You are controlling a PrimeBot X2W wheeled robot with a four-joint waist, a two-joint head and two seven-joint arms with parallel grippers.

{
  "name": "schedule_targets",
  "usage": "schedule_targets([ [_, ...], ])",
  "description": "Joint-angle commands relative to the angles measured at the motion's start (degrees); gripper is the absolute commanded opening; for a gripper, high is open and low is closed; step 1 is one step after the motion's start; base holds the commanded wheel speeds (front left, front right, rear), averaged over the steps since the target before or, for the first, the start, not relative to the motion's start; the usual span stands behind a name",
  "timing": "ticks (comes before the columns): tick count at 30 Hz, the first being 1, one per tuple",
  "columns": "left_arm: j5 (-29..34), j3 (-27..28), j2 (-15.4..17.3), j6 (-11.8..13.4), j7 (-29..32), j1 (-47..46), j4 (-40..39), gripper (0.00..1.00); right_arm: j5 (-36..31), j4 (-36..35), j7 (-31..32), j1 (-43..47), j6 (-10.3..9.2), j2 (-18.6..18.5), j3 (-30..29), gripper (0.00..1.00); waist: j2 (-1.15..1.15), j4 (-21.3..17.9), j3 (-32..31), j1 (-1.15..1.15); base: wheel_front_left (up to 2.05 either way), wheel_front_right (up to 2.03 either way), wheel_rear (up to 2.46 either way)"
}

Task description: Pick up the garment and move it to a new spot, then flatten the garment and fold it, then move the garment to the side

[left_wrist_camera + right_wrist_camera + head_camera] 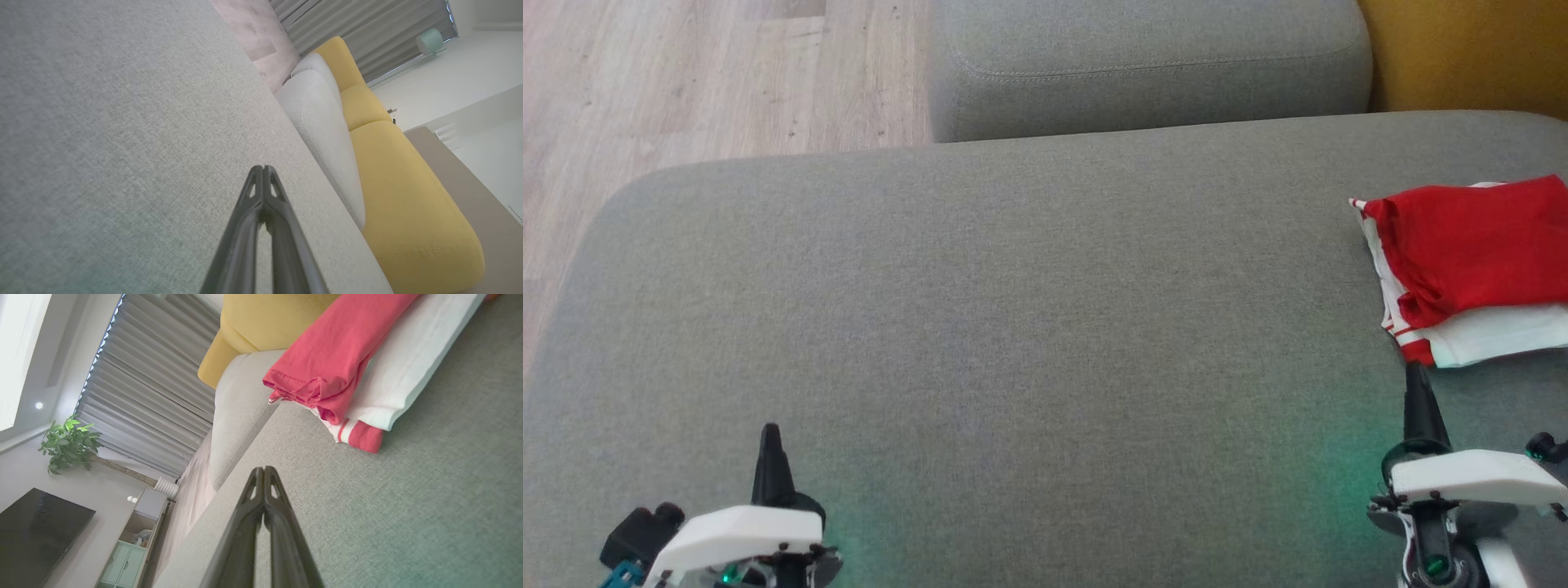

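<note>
1. Left gripper (263, 168): fingers pressed together, holding nothing, above bare grey seat cushion (1013, 310).
2. Right gripper (263, 468): fingers likewise closed and empty, tips directed toward the garment (1474, 261).
3. Garment: red and white, folded, lying on the seat cushion just ahead of the right gripper's tips, with no contact. It sits well apart from the left gripper, far to its right.
4. Ahead of both grippers: second grey cushion (1143, 65).

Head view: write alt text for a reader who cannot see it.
A folded red and white garment lies at the right of a grey cushion. The left gripper and right gripper sit low, jaws shut and empty.
</note>
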Motion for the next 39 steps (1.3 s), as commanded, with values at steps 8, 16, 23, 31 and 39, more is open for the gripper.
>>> schedule_targets([
  [8,-5.3,3.1,0.3,-1.0,1.7,-3.4,-2.7,0.0,6.7,-2.9,1.7,-2.9,-0.03,-0.2,0.0,0.0,0.0,0.1,0.0,0.0,0.0,0.0,0.0],
  [16,-9.5,4.2,0.3,-1.5,3.0,-3.5,-3.3,0.0,11.9,-3.4,3.1,-2.9,-0.04,-0.2,-0.4,0.0,0.0,0.1,0.0,0.0,0.0,0.0,0.0],
  [23,-12.6,5.1,0.3,-1.9,4.0,-3.6,-3.7,0.0,15.8,-3.8,4.1,-3.0,-0.04,-0.3,-0.8,0.0,0.0,0.2,0.0,0.0,0.0,0.0,0.0],
  [31,-16.9,6.2,0.3,-2.3,5.3,-3.7,-4.3,0.0,21.0,-4.4,5.4,-3.1,-0.04,-0.3,-1.2,0.0,0.0,0.2,0.0,0.0,0.0,0.0,0.0],
  [39,-21.1,7.3,0.4,-2.8,6.6,-3.8,-4.8,0.0,26.2,-4.9,6.7,-3.2,-0.05,-0.3,-1.7,0.0,0.0,0.3,0.0,0.0,0.0,0.0,0.0],
])
